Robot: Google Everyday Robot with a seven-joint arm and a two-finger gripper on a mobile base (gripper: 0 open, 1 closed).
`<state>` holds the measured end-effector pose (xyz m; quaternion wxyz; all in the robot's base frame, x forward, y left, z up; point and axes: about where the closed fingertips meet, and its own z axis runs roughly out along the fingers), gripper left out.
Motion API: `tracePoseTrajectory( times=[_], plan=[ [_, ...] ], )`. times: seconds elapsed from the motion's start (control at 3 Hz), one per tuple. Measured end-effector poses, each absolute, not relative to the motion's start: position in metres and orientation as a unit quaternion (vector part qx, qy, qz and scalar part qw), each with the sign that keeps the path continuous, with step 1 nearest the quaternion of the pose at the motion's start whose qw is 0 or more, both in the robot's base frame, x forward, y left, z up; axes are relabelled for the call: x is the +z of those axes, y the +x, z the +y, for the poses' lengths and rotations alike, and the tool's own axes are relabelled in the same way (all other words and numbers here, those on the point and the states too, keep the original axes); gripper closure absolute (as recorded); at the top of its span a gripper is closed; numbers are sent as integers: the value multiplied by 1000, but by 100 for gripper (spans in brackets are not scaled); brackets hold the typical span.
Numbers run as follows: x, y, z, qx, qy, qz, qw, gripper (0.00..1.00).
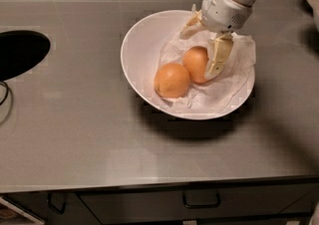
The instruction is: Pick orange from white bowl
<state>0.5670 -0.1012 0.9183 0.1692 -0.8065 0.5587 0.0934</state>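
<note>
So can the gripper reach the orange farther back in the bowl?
Probably yes: the gripper hangs open inside the white bowl, one finger right beside that orange, and nothing covers it.

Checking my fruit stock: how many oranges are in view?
2, both in the white bowl: the left orange near its centre, the right orange beside it, by the tool. None seems hidden.
</note>
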Motion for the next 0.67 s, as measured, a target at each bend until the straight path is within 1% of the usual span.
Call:
tracePoseTrajectory(
  times=[0.67],
  plan=[
    [906,569,-105,78,-807,567,143,25]
  ],
)
